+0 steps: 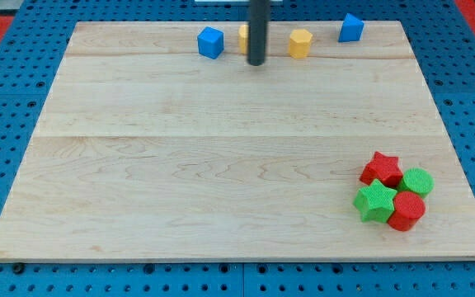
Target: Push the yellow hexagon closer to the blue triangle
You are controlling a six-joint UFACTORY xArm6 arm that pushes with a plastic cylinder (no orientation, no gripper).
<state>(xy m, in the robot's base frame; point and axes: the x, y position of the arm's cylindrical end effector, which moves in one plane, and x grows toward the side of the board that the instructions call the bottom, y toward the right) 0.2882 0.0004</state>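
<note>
The yellow hexagon lies near the view's top edge of the wooden board. The blue triangle lies to its right and a little higher, a short gap apart. My tip rests on the board just left of the yellow hexagon, with a gap between them. The rod partly hides another yellow block, whose shape I cannot make out. A blue cube lies left of the rod.
A tight cluster sits at the view's bottom right: a red star, a green cylinder, a green star and a red cylinder. A blue pegboard surrounds the board.
</note>
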